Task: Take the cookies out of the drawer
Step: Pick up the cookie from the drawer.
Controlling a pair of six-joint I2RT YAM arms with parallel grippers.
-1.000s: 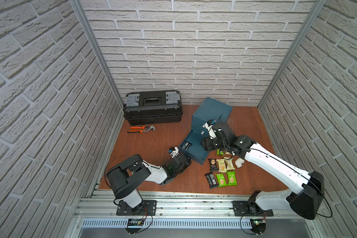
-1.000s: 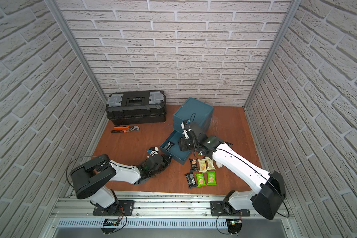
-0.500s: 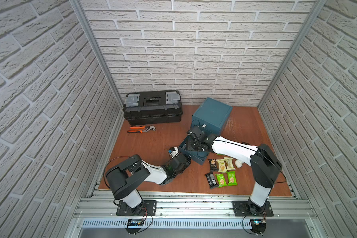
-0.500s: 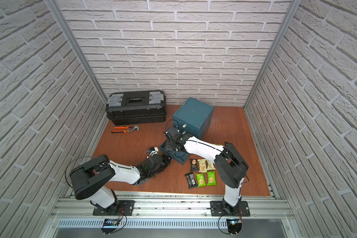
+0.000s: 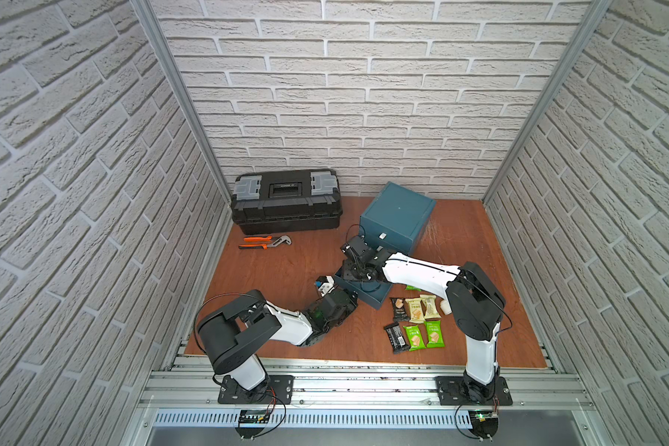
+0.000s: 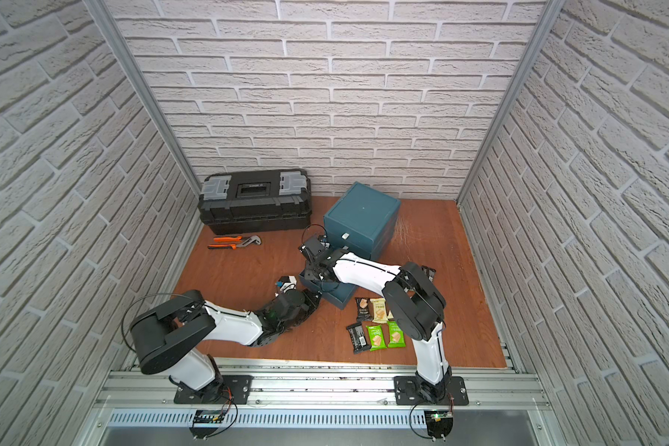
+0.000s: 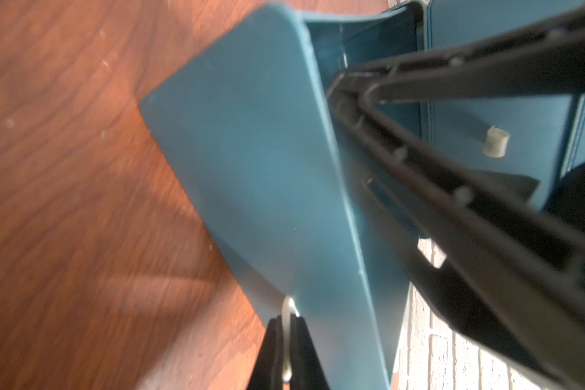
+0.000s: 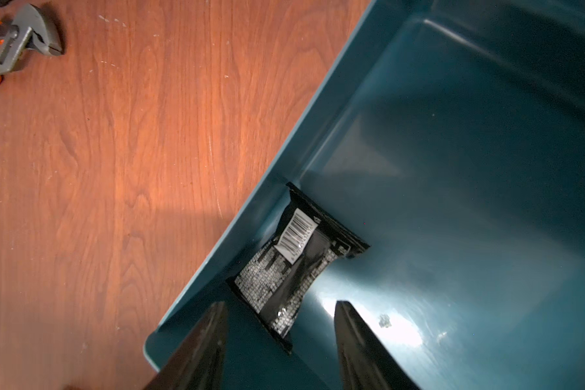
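One black packet [image 8: 298,266] lies in the drawer [image 8: 304,135], leaned against its side wall. Its end is framed by the half-spread, empty right fingers [image 8: 203,347]; these are best lowered astride it, clear of the wall, before closing. The drawer's front tab [image 7: 286,314] is pinched by the left fingers [image 7: 304,358].

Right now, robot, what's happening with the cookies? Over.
Right gripper open over black packet in drawer. Left gripper shut on drawer knob. Nothing covers packet.

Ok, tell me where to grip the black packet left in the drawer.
The black packet leans against the drawer wall, so come from above on its free inner side; the open right gripper could probably pinch its near crimped end.
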